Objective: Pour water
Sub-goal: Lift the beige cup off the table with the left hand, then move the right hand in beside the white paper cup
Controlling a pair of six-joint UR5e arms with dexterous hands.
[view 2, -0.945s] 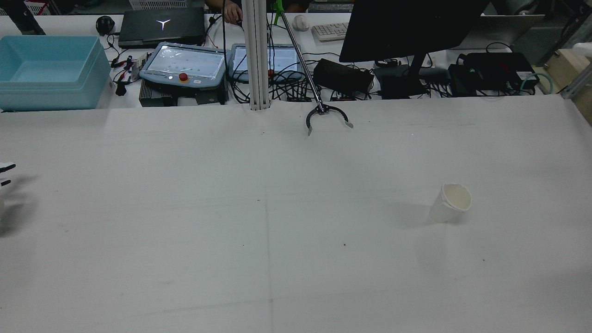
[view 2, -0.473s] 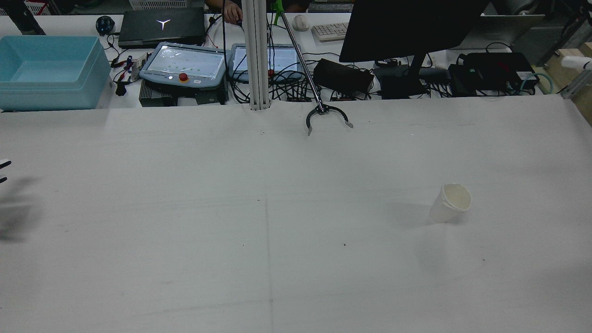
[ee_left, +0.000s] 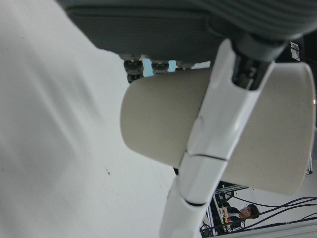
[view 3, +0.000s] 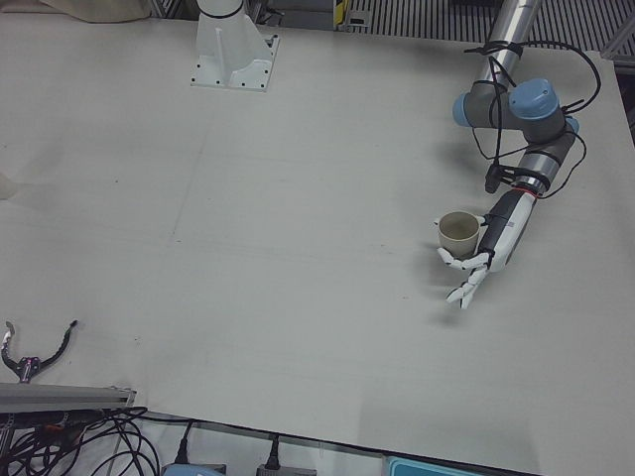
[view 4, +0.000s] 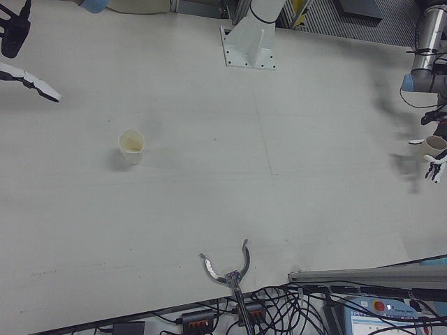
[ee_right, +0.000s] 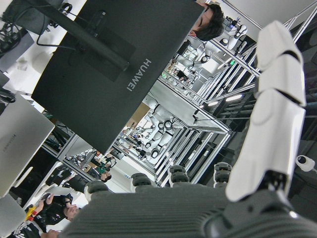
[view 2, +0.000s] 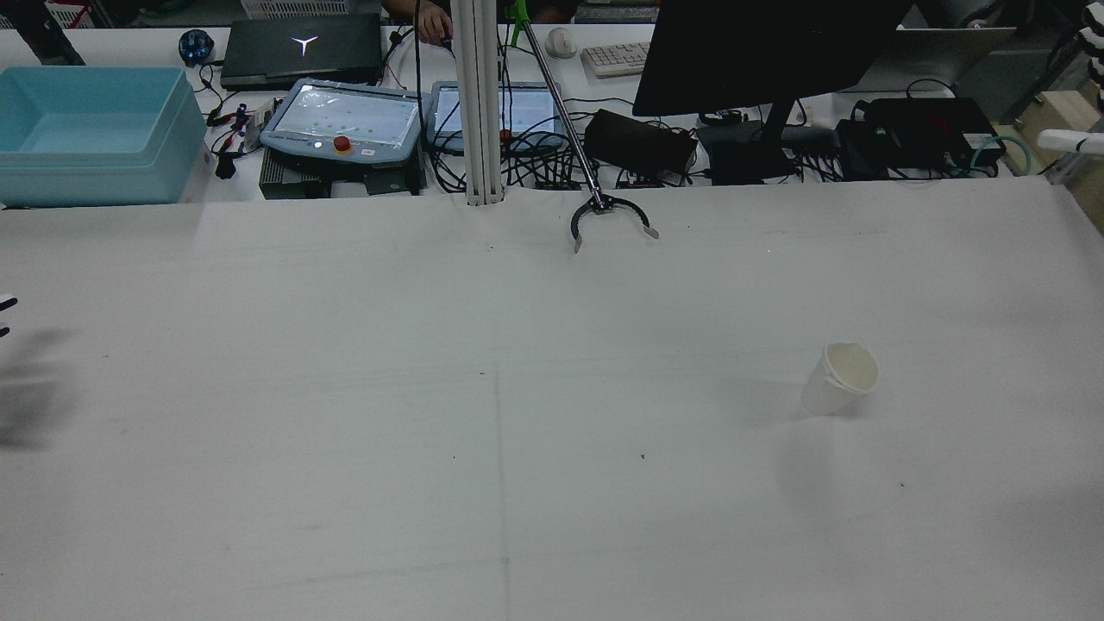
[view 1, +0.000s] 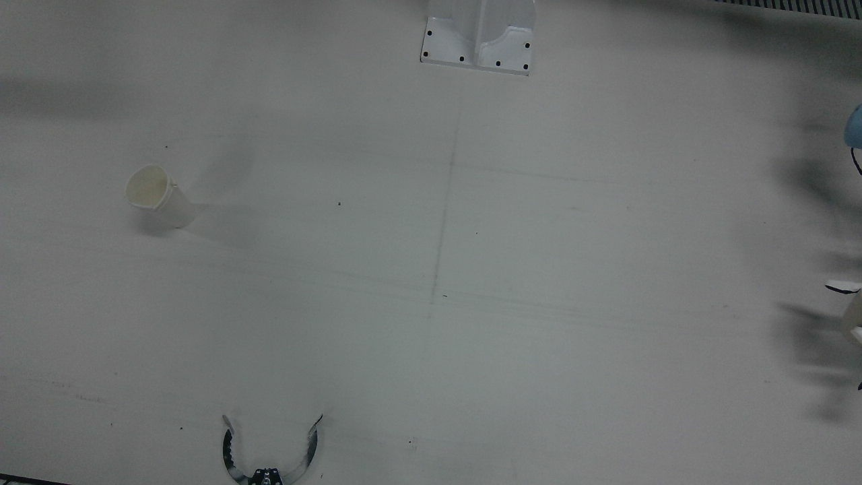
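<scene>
- Against the rear views from just before, the left hand (view 3: 483,256) has slid further out of the frame's left edge: more of its dark fingertips showed there then, now only a sliver at the edge. At the upper right edge of the rear view a white finger of the right hand (view 4: 24,66) has come further into frame.
- The paper cup (view 2: 839,378) on the surface (view 1: 431,269) has not moved across the three rear views; it sits right of centre in the rear view and at middle left in the front view.
- My reading: the left hand is almost still and the right hand is coming down and in toward the standing cup, not yet at it, so either the pour is done or it has not begun. The frames do not say which.
- The left hand is clamped on a second cup (view 3: 458,233), beige and wide-mouthed. In the left-front view it hangs at right of centre, mouth up and roughly upright, above the surface and well apart from the paper cup.
- The left hand view shows a white finger (ee_left: 218,134) laid across this cup's side; whether it holds water cannot be told.
- The right hand sits at the upper left of the right-front view, raised, fingers spread and holding nothing.
- The paper cup is white, tapered, standing upright with its mouth open; its inside looks pale and dry, though a little water would be hard to see.
- A reacher tool (view 2: 612,220) with curved jaws lies at the surface's far edge in the rear view, clear of both cups.
</scene>
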